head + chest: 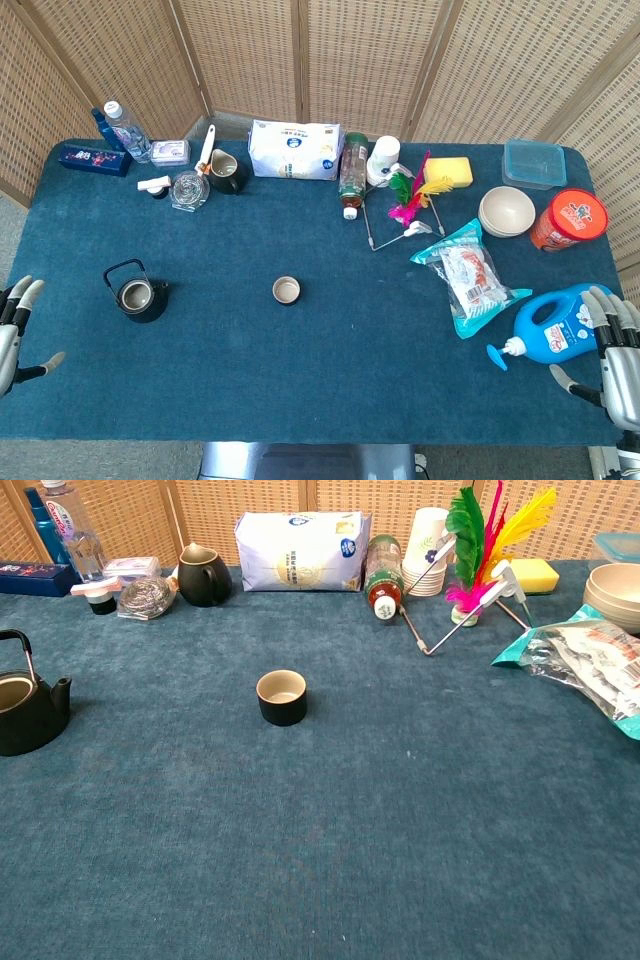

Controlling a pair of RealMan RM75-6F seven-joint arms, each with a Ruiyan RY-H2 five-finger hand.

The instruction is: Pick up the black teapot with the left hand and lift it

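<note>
The left hand (14,332) hangs at the bench (330,390) edge with fingers spread, holding nothing — the right hand (612,350) the same. The black teapot (138,294) stands upright to the left of the small cup (286,290), apart from both hands.

Black teapot (139,296) and cup (286,290) on a dark teal surface (330,370); blue bottle (553,329), yellow sponge (447,171).

left hand (15,330) at worktop (300,380) left edge, bare cloth up to black teapot (137,293) | small cup (286,290) well right of teapot | clutter along far edge and right side
</note>
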